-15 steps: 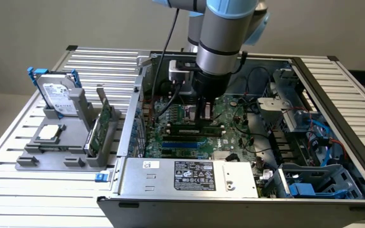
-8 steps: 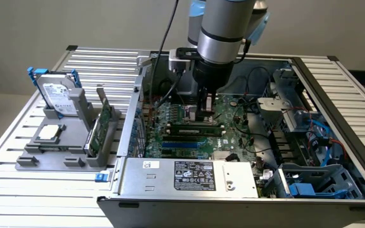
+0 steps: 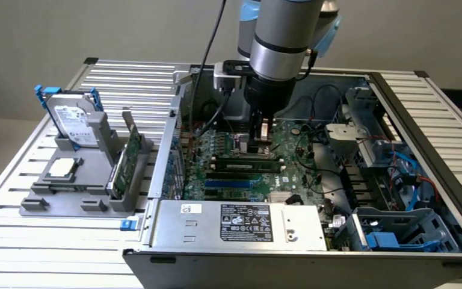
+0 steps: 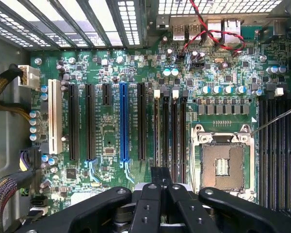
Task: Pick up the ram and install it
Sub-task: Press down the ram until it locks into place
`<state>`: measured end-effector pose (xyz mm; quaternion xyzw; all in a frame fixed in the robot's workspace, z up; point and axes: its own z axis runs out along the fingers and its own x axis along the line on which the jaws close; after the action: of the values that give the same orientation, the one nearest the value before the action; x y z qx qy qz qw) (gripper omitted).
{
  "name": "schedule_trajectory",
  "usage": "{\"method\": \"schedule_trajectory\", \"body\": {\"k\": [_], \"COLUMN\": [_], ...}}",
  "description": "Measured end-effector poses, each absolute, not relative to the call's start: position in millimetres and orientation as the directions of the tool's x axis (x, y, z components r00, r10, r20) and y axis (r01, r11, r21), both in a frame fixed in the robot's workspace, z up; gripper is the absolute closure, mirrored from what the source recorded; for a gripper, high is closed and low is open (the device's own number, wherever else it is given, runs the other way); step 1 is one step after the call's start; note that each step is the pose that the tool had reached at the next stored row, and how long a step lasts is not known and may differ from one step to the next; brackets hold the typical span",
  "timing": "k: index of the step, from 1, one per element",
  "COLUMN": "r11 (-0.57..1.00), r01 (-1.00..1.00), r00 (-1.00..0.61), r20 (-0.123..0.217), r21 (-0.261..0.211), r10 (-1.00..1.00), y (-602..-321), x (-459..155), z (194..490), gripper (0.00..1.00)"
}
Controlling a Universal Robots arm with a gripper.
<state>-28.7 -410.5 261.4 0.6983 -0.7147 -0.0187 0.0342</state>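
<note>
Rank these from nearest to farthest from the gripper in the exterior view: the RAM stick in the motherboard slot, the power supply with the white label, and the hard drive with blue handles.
From the gripper:
1. RAM stick, just below it, inside the case.
2. Power supply, along the case's front edge.
3. Hard drive, standing in the grey holder outside the case, at the exterior view's left.

My gripper (image 3: 262,137) hangs inside the open computer case (image 3: 239,232), over the motherboard (image 3: 239,174); the ram (image 3: 247,162) lies at its six o'clock; the parts tray (image 3: 70,201) sits outside at nine.
</note>
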Motion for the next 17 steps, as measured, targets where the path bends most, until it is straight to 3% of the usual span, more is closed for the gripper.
{"method": "schedule_trajectory", "body": {"k": [17], "r11": [0.023], "r01": [-0.998], "r00": [-0.022], "r20": [0.022], "r21": [0.054], "r10": [-1.0], "y": [-409.5], "x": [-41.2], "z": [253.3], "gripper": [0.89]}}
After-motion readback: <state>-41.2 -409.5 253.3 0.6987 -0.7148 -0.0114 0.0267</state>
